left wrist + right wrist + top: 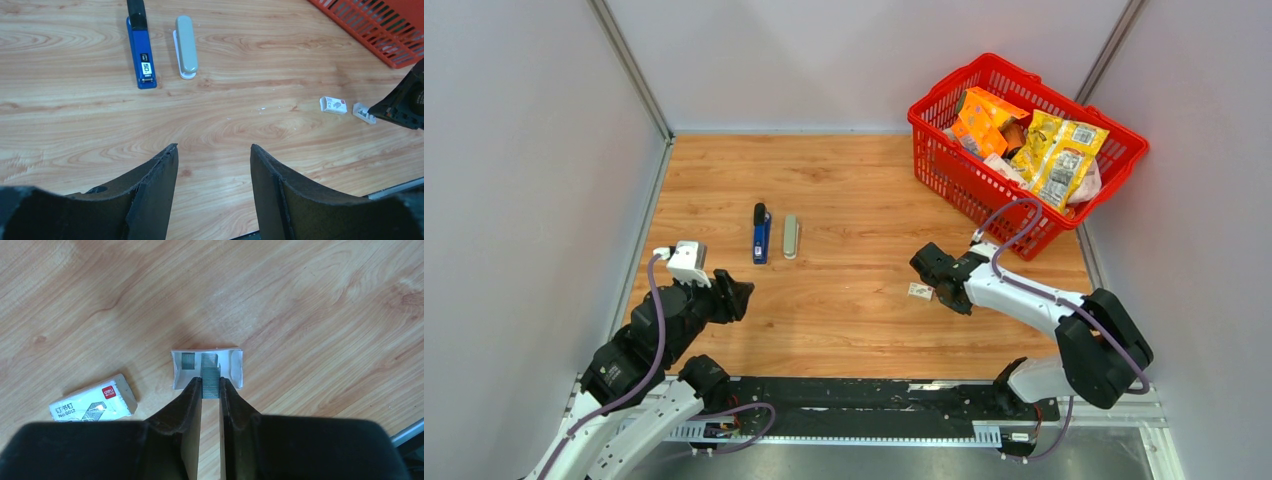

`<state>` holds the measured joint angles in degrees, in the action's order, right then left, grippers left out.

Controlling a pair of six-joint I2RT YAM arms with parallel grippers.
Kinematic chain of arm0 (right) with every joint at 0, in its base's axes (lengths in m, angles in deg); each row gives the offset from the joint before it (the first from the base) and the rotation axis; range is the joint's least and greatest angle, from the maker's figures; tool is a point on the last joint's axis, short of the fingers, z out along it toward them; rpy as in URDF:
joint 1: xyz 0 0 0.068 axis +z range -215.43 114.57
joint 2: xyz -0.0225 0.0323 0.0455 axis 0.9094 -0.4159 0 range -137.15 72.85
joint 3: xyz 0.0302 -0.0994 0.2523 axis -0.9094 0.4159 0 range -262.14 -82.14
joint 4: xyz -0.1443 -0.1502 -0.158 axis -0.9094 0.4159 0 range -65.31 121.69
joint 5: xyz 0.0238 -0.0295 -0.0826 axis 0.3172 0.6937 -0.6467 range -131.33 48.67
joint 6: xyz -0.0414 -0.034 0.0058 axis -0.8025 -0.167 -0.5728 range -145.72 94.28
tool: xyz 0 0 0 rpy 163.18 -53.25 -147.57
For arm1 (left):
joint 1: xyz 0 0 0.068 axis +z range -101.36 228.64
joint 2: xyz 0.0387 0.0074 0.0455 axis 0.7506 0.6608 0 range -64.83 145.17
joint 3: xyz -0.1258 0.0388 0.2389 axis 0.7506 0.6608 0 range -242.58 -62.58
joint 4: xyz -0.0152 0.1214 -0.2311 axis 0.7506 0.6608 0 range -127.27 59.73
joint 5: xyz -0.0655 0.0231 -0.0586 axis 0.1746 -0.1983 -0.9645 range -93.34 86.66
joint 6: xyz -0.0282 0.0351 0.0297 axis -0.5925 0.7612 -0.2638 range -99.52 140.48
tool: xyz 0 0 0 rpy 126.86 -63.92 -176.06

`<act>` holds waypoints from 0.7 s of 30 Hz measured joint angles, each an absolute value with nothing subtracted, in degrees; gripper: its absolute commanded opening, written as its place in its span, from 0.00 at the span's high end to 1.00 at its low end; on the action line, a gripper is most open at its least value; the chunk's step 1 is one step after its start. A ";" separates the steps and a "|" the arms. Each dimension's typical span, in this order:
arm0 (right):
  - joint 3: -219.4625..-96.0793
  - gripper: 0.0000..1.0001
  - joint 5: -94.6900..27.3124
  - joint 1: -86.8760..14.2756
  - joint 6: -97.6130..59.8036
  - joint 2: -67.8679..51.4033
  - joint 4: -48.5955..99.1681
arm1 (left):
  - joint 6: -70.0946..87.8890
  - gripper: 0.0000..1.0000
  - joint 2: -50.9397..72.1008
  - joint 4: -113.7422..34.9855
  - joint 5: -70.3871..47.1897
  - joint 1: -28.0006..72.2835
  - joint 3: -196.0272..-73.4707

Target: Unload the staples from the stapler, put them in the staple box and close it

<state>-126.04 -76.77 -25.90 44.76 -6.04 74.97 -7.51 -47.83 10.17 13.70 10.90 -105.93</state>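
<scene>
Here the right gripper [210,385] pinches the staples [210,371] between its fingertips, at a white tray [233,366]

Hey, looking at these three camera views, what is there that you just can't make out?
Staple strip pinched in the right jaws: in the top view it is too small and sits under the arm.
Whether staples remain inside the blue stapler or grey stapler: top and left wrist views show only their outsides.
Blue stapler's far end: cut off by the left wrist view's top edge.
Lower contents of the red basket: covered by the upper packets.
</scene>
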 measured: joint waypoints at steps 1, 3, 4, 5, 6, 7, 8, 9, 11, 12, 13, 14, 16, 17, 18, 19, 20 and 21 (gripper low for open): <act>-126.01 0.83 -76.73 -26.03 44.74 -6.13 74.89 | -7.51 0.37 -47.83 10.17 13.72 10.90 -105.93; -125.99 0.83 -76.57 -26.25 44.67 -6.37 74.62 | -7.51 0.37 -47.83 10.17 13.72 10.90 -105.93; -125.99 0.83 -76.55 -26.36 44.61 -6.48 74.49 | -7.51 0.37 -47.83 10.17 13.72 10.90 -105.93; -125.99 0.83 -76.51 -26.47 44.52 -6.57 74.40 | -7.51 0.37 -47.83 10.17 13.72 10.90 -105.93; -125.93 0.83 -76.40 -26.51 44.50 -6.59 74.19 | -7.51 0.37 -47.83 10.17 13.72 10.90 -105.93; -125.86 0.83 -76.38 -26.53 44.50 -6.59 74.08 | -7.51 0.37 -47.83 10.17 13.72 10.90 -105.93; -125.75 0.83 -76.36 -26.64 44.47 -6.59 73.88 | -7.51 0.37 -47.83 10.14 13.72 10.90 -105.93; -125.62 0.83 -76.31 -26.66 44.47 -6.61 73.68 | -7.51 0.37 -47.83 10.17 13.72 10.90 -105.93; -125.47 0.83 -76.25 -26.75 44.45 -6.81 73.51 | -7.51 0.37 -47.83 10.17 13.72 10.90 -105.93; -125.40 0.83 -76.22 -26.82 44.41 -6.94 73.40 | -7.51 0.37 -47.83 10.17 13.72 10.90 -105.93; -125.34 0.83 -76.20 -26.88 44.34 -7.05 73.29 | -7.51 0.37 -47.83 10.14 13.72 10.90 -105.93; -125.27 0.83 -76.20 -26.90 44.32 -7.22 73.22 | -7.51 0.37 -47.83 10.17 13.72 10.90 -105.93; -125.23 0.82 -76.20 -26.97 44.30 -7.57 73.18 | -7.51 0.37 -47.83 10.17 13.72 10.90 -105.93; -125.21 0.82 -76.18 -26.99 44.30 -7.64 73.16 | -7.51 0.37 -47.83 10.17 13.72 10.90 -105.93; -125.18 0.81 -76.20 -26.99 44.30 -7.66 73.14 | -7.51 0.37 -47.83 10.17 13.72 10.90 -105.93; -125.18 0.81 -76.20 -26.99 44.28 -7.66 73.14 | -7.51 0.37 -47.83 10.17 13.72 10.90 -105.93; -125.18 0.81 -76.20 -26.99 44.28 -7.66 73.07 | -7.51 0.37 -47.83 10.17 13.72 10.90 -105.93; -125.16 0.81 -76.20 -26.99 44.28 -7.66 73.03 | -7.51 0.37 -47.83 10.17 13.72 10.90 -105.93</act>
<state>-125.16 -76.20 -26.99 44.28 -7.66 73.03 -7.51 -47.83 10.17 13.72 10.90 -105.93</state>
